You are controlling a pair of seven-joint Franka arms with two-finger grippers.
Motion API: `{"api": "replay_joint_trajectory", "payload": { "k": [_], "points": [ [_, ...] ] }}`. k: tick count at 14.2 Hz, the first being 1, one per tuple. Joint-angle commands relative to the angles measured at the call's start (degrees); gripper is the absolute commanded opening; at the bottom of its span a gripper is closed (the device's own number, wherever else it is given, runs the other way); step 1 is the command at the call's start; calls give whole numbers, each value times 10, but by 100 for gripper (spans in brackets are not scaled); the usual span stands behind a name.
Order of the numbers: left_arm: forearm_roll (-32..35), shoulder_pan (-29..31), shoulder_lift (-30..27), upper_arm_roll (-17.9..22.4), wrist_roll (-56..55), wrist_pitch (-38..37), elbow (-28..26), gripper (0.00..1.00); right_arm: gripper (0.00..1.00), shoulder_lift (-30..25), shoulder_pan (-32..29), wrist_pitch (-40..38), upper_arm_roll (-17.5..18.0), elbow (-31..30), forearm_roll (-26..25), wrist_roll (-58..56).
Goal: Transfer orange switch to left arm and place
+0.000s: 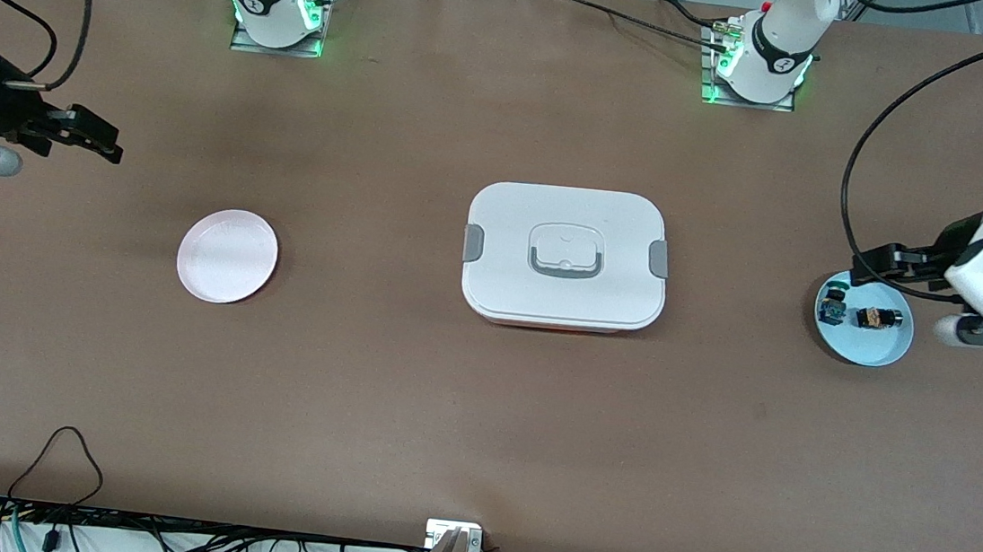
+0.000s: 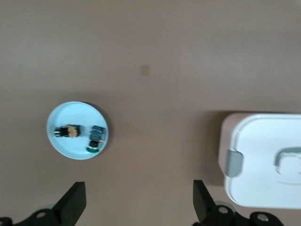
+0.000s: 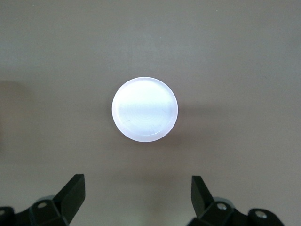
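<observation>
While the orange switch (image 1: 873, 317) is lying on the light-blue plate (image 1: 863, 351) at the left arm's end of the table, beside a blue-and-green switch (image 1: 832, 306), the left gripper (image 1: 870, 263) is hanging over that plate's edge with its fingers spread wide and holding nothing. The white box (image 1: 561, 305) is sitting mid-table, lid on. The right gripper (image 1: 99, 139) is hovering near the pink plate (image 1: 227, 256), fingers likewise spread and empty.

Two plates lie on the tabletop: one pink plate (image 1: 227, 255) and one light-blue plate (image 1: 876, 351). Two small switches sit on the blue one: one orange switch (image 1: 872, 317), one blue-and-green switch (image 1: 832, 307). One white box (image 1: 565, 256). Two arms.
</observation>
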Motion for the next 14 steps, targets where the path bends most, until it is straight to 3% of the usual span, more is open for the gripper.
{"api": "replay_joint_trajectory", "payload": {
  "k": [1,2,5,14],
  "points": [
    [-15,-65,-131,95,109,113,-185,100,100,0,5,-12,-17,14,-8,-8],
    [-16,-83,-150,115,134,139,-216,100,100,-1,3,-12,-18,19,-3,-7],
    [-15,-118,-168,156,134,136,-238,100,100,0,4,-23,-18,40,-3,-6],
    [-17,-113,-168,146,119,96,-233,100,100,-4,7,-51,-17,49,-6,-8]
  ]
}}
